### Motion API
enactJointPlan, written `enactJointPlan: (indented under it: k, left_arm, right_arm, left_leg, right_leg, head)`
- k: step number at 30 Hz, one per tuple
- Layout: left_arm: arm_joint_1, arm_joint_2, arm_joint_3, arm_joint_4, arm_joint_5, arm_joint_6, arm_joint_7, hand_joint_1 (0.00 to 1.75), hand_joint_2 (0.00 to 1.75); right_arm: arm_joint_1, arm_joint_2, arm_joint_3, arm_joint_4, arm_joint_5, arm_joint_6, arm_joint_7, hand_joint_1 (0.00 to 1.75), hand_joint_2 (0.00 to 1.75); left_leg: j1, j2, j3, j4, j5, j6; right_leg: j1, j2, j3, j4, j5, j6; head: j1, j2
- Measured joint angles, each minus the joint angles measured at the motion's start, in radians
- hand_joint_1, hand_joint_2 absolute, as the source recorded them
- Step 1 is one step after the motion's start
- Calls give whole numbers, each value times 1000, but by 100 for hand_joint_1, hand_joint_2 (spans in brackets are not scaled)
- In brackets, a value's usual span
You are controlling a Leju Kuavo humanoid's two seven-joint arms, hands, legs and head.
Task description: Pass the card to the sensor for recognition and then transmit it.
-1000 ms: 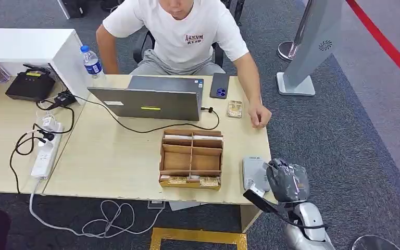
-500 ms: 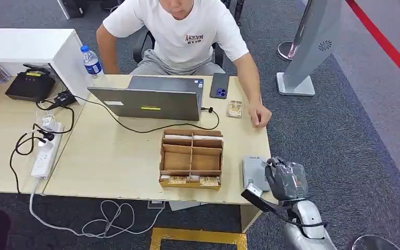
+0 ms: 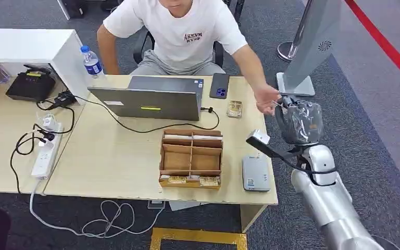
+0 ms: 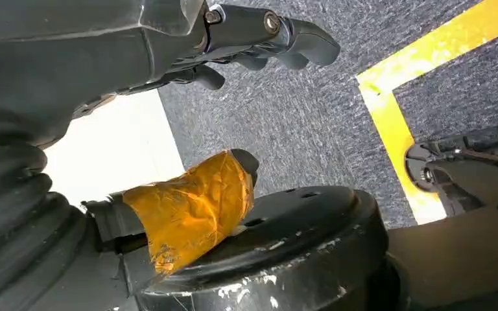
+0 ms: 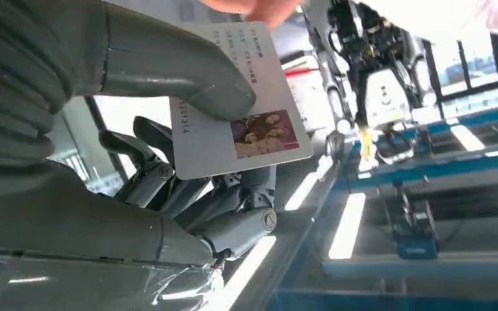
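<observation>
My right hand [image 3: 298, 122] is raised beyond the table's right edge and pinches a white photo card [image 5: 240, 103] between thumb [image 5: 168, 65] and fingers. A person's hand [image 3: 267, 98] reaches out to my right hand, and their fingertips [image 5: 253, 6] touch the card's far edge. The grey card sensor [image 3: 255, 173] lies flat at the table's front right corner, below and nearer than my right hand. My left hand [image 4: 259, 39] hangs by the floor, holding nothing, its fingers loosely apart.
A wooden compartment box [image 3: 191, 159] with cards stands left of the sensor. Another card [image 3: 234, 109], a phone [image 3: 220, 85], a laptop [image 3: 151, 99], a bottle [image 3: 91, 62] and a power strip [image 3: 47, 151] are on the table [image 3: 109, 161]. A grey floor stand [image 3: 312, 47] rises at the right.
My right hand rose from beside the sensor at the table's front corner, up and away toward the person. The person's hand lifted off the table and came to meet the card.
</observation>
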Motion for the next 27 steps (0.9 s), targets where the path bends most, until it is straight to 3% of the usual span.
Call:
enactJointPlan:
  k: [5, 11, 12, 18, 27]
  left_arm:
    - [-8, -4, -4, 0, -1, -12, 6, 0, 175]
    - [-11, -5, -6, 0, 2, -18, 6, 0, 175]
    - [-12, -5, -6, 0, 2, -19, 7, 0, 175]
    - [-16, -6, -6, 0, 6, -51, 21, 0, 175]
    - [-15, -9, -6, 0, 11, -18, 22, 0, 175]
  right_arm:
    - [-105, 6, 17, 42, -23, 45, -1, 175, 175]
    - [-152, 28, 50, 95, -18, 44, -3, 175, 175]
    - [-154, 32, 56, 102, -17, 43, -5, 0, 175]
    - [-159, 50, 90, 140, -3, 42, -16, 0, 175]
    - [-141, 52, 117, 156, -7, 38, -12, 0, 175]
  left_leg:
    - [0, -1, 0, 0, 0, 0]
    - [0, -1, 0, 0, 0, 0]
    - [0, -1, 0, 0, 0, 0]
    - [0, -1, -1, 0, 0, 0]
    - [0, -1, -1, 0, 0, 0]
  right_leg:
    - [0, -1, 0, 0, 0, 0]
    - [0, 0, 0, 0, 0, 0]
    - [0, 0, 0, 0, 0, 0]
    - [0, -1, 0, 0, 0, 0]
    - [0, -1, 0, 0, 0, 0]
  head:
    - [0, 0]
    - [0, 0]
    - [0, 0]
    - [0, 0]
    - [0, 0]
